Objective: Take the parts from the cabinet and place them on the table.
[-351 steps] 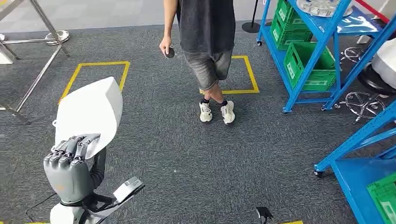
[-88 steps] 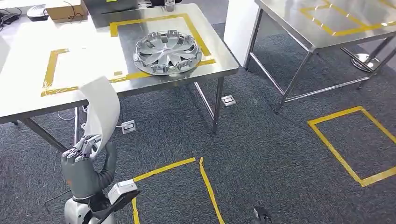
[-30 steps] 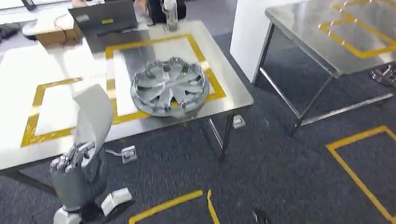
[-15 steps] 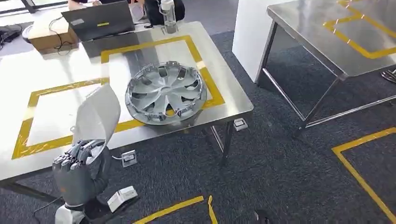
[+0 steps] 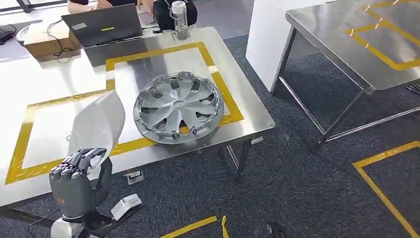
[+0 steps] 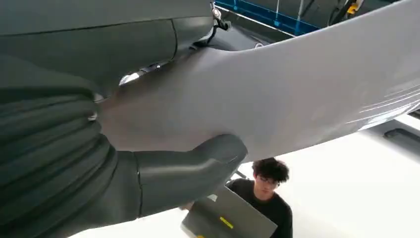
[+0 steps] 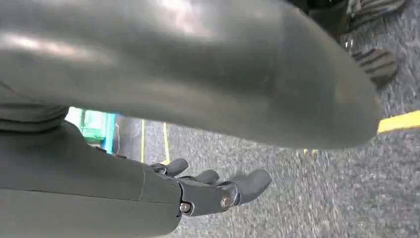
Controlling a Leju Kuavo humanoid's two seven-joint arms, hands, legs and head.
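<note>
As the table (image 5: 247, 106) is drawing nearer than before, the left hand (image 5: 77, 183) is grasping the panel (image 5: 96, 126) at 9 o'clock of the hubcap (image 5: 178, 106), nearing placement; right hand (image 7: 213, 191) is hanging released

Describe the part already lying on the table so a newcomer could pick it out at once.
On the steel table nearest the robot, look inside the right-hand yellow-taped rectangle. There lies a round silver plastic wheel cover, overlapping the tape's front edge. Unlike the smooth white curved panel in the left robot hand, it is spoked.
</note>
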